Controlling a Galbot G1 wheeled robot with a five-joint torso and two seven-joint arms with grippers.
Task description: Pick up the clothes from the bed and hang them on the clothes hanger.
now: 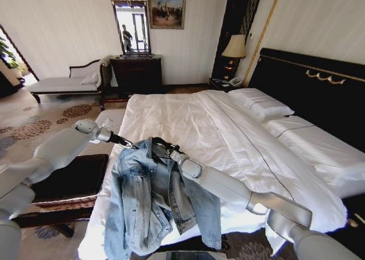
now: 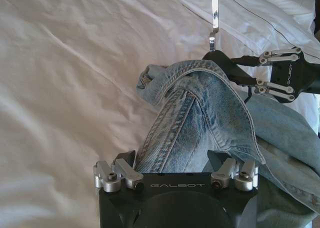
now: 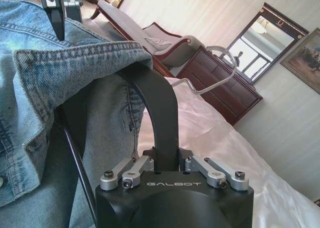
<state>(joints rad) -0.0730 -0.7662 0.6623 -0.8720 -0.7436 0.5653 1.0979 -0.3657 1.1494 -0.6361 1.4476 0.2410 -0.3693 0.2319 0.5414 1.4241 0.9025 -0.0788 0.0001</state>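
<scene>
1. Denim, pale blue and faded: the collared long-sleeved jacket (image 1: 154, 197) hangs in the lower centre of the head view, draped over the slim black triangular hanger (image 3: 159, 108) with its silver hook (image 2: 214, 18).
2. Right end effector (image 3: 166, 163) clamps narrow on the hanger's black bar, just beside the collar.
3. Left end effector (image 2: 172, 163) is closing around a fold of the jacket's seamed edge.
4. Behind, the large white-sheeted bed (image 1: 228, 129) with a black headboard fills the right of the frame.
</scene>
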